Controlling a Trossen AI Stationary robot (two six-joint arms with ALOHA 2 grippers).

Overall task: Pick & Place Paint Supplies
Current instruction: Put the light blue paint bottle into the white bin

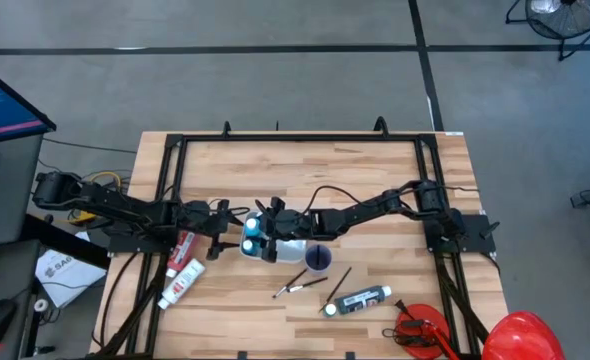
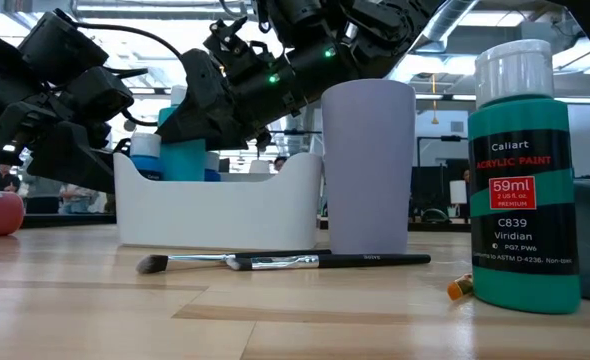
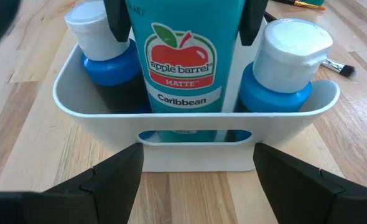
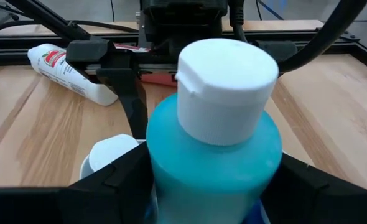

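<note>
Both arms meet at the middle of the table over a white caddy [image 3: 196, 158]. The right gripper [image 4: 211, 180] is clamped on a teal bottle [image 3: 185, 56], its fingers [image 4: 118, 177] pressed to either side of the body below the white cap, and the bottle stands upright in the caddy between two blue bottles [image 3: 283, 68] with white caps. The left gripper [image 3: 196, 177] sits just beside the caddy's handle wall with its jaws spread wide and nothing between them. Right of the caddy stands a lilac cup [image 2: 367, 165], and a brush [image 2: 275, 262] lies flat on the wood in front of both. A green bottle [image 2: 523, 170] stands upright close to the low camera. Over on the left side of the table a red tube [image 1: 185, 246] and a white tube [image 1: 181, 283] lie flat, and a black tube [image 1: 357, 300] lies near the front edge.
</note>
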